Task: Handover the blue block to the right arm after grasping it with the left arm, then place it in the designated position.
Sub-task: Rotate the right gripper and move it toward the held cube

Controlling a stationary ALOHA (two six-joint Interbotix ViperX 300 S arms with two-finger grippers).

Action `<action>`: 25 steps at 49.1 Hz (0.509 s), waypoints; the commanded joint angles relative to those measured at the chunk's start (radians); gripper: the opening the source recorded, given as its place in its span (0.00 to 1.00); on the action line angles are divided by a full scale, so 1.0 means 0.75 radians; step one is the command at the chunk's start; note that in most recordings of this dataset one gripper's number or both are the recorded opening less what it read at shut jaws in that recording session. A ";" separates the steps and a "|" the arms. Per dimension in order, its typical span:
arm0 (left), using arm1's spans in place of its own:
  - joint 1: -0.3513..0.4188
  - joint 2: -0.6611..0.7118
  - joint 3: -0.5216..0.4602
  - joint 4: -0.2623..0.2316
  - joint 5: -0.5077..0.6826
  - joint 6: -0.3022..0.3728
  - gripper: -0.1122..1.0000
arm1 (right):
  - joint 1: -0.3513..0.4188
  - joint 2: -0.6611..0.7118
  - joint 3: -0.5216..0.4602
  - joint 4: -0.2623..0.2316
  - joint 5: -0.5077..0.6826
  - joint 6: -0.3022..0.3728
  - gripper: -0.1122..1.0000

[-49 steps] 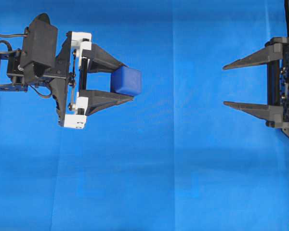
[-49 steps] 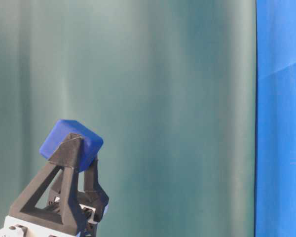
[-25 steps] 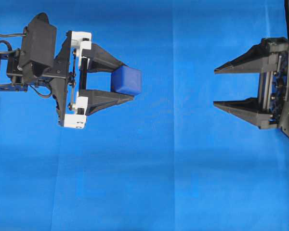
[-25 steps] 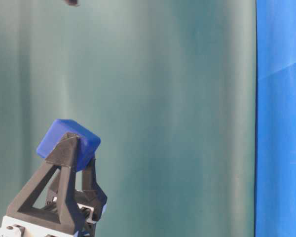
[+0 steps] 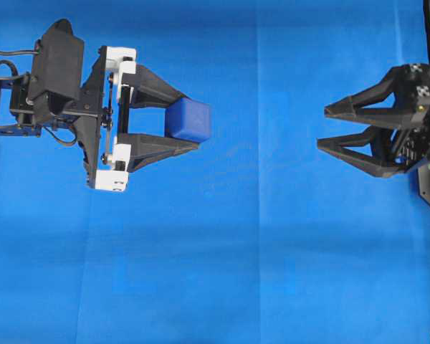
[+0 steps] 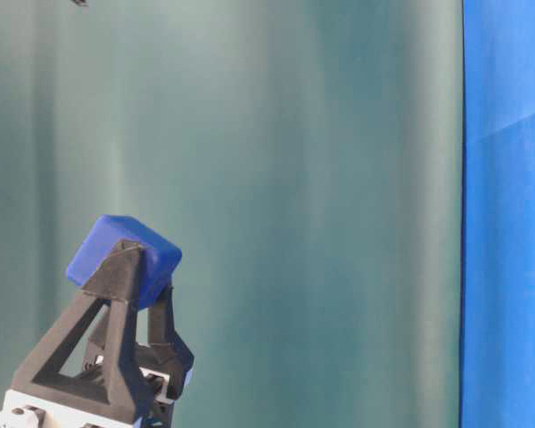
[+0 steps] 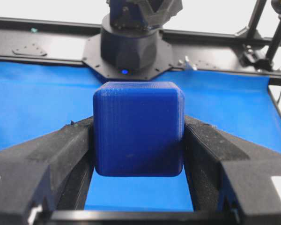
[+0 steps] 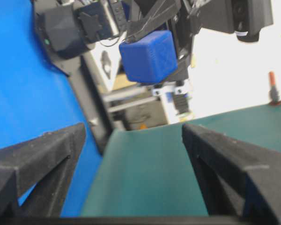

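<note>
Overhead view: left jaws clench the rounded, ridged blue block (image 5: pixel 188 120); right jaws splayed.

The blue block (image 5: pixel 188 120), a small dark-blue cube with rounded edges, was clamped between the two black fingertips of the left arm's pincer (image 5: pixel 186 123), held clear above the blue cloth, while the right arm's all-black pincer (image 5: pixel 326 127) stood spread wide, well apart, facing it.

Robot lab bench: blue cloth (image 5: pixel 272 251), green backdrop (image 6: pixel 294 223), black frame rails (image 7: pixel 47 23).
</note>
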 commanded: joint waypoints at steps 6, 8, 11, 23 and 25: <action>0.000 -0.025 -0.012 0.000 -0.010 0.000 0.54 | 0.000 0.000 -0.033 -0.002 -0.053 -0.129 0.97; 0.000 -0.025 -0.012 0.000 -0.010 0.000 0.54 | 0.000 0.000 -0.033 -0.002 -0.053 -0.160 0.97; 0.000 -0.025 -0.012 0.000 -0.010 0.000 0.54 | 0.000 0.002 -0.033 -0.002 -0.053 -0.194 0.97; 0.000 -0.027 -0.010 0.000 -0.010 0.000 0.54 | 0.000 0.006 -0.033 0.000 -0.053 -0.209 0.97; 0.000 -0.027 -0.010 0.000 -0.010 0.000 0.54 | 0.000 0.008 -0.033 0.000 -0.055 -0.209 0.97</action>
